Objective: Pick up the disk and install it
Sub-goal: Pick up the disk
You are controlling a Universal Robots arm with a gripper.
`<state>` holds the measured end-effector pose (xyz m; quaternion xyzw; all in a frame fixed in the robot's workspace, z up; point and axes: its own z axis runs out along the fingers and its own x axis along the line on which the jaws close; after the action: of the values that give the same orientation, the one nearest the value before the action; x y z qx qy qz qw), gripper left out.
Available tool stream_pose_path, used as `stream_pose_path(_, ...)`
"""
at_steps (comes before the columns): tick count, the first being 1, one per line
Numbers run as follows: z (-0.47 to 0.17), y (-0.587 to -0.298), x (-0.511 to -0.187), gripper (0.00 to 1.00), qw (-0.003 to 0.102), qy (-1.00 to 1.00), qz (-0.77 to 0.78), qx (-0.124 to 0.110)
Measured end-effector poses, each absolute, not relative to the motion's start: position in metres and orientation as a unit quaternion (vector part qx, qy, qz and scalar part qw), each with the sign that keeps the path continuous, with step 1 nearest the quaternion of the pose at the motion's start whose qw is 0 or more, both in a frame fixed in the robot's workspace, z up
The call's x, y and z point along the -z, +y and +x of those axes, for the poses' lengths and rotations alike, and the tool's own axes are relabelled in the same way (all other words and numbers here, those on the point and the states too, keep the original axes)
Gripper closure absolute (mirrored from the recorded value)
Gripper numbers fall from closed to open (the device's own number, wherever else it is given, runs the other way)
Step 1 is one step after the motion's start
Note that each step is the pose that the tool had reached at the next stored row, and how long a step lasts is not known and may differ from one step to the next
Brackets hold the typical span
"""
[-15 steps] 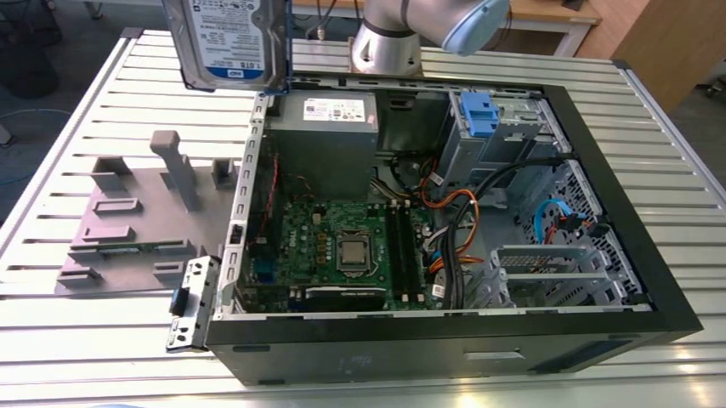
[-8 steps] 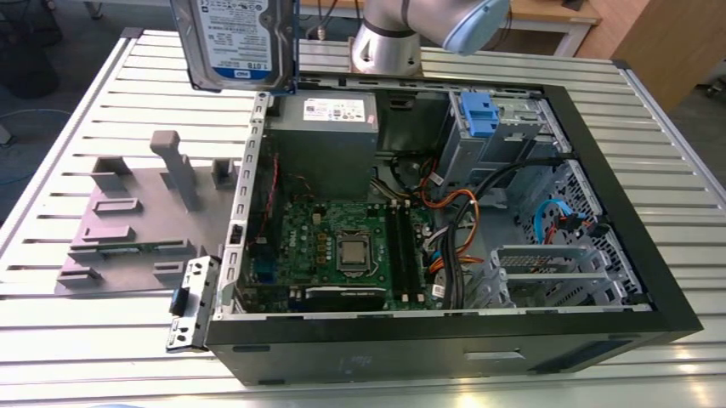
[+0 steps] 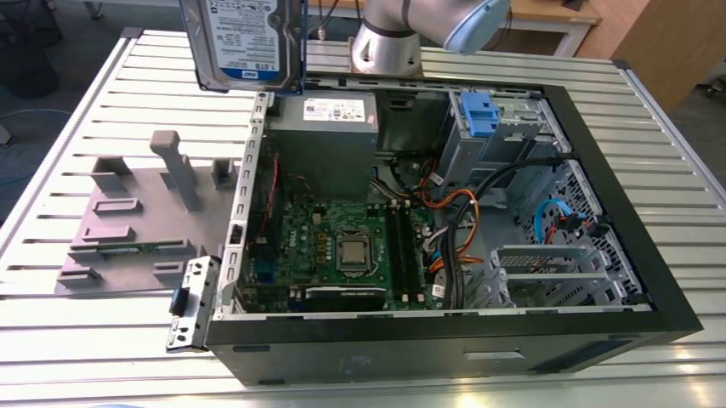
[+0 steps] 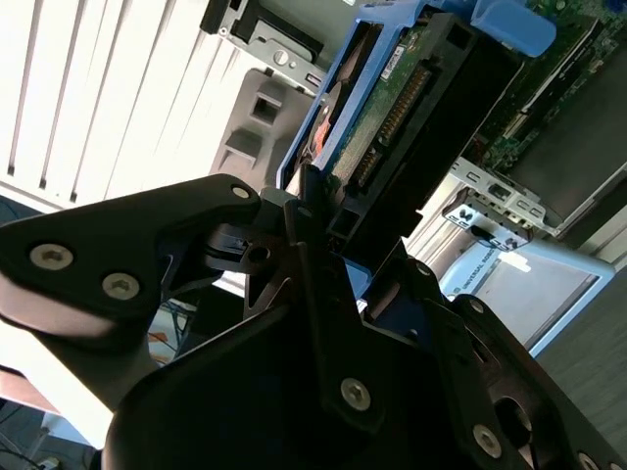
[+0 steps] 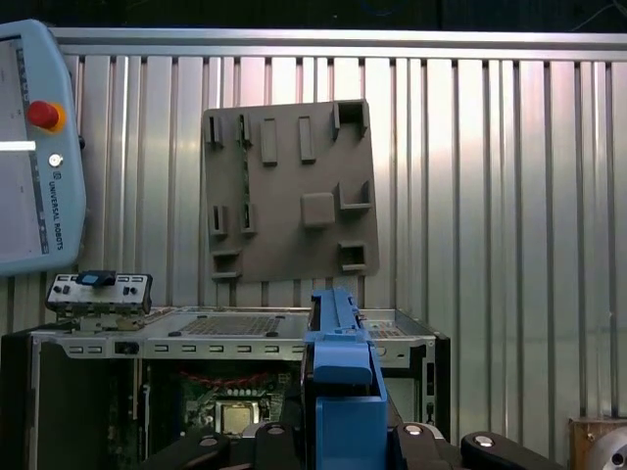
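The second wrist view shows the hand [image 4: 321, 227] grasping the disk [image 4: 392, 108], the exterior view its label [image 3: 252, 38], eleven o'clock above the desk [image 3: 102, 93].

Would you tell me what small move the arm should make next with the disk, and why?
Probably shift it toward the exterior view's right: the gripper, shut on the disk, holds it upright above the computer case at that view's left, while the drive cage sits further right.
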<state>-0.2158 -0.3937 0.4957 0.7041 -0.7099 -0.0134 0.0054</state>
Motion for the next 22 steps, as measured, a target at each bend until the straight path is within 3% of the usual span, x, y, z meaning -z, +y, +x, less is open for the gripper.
stream_pose_path(22,-0.195,-0.394,-0.495,0.64,0.005,-0.710,0.704,0.013)
